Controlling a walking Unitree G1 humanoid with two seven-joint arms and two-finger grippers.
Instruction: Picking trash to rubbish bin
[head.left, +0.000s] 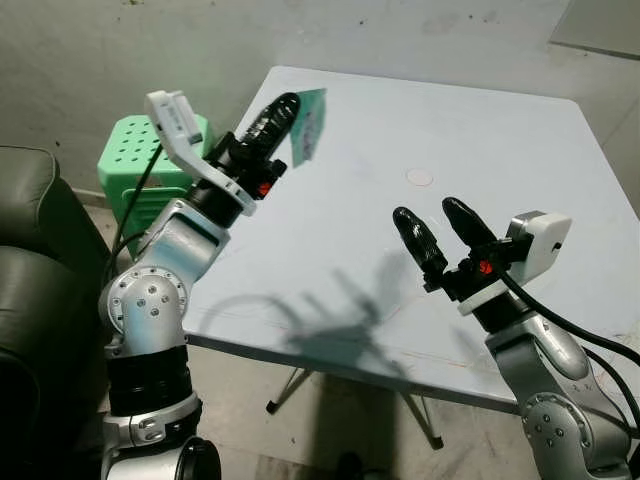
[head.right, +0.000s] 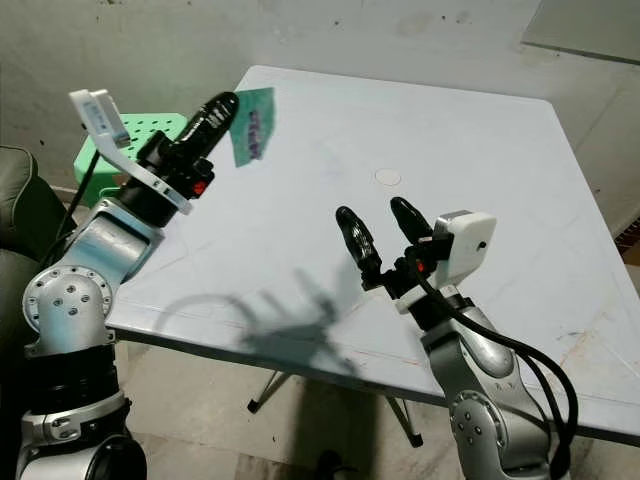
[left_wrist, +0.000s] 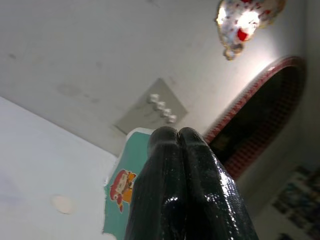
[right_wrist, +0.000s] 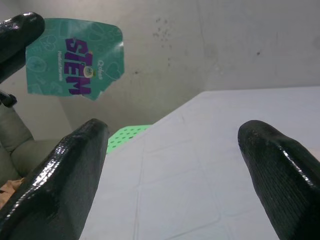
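Teal wrapper (head.left: 309, 127) pinched between left fingers (head.left: 272, 118), above table (head.left: 480, 150)

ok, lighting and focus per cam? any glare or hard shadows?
Eye views: sharp, hard arm shadows on the table near its front edge. Left wrist view: lamp blown out, glare on the shut left gripper, background soft. Right wrist view: wrapper text legible, right gripper fingers fairly sharp close up.

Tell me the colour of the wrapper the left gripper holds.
Teal flat wrapper with purple lettering, pinched by the left gripper; clearest in the right wrist view.
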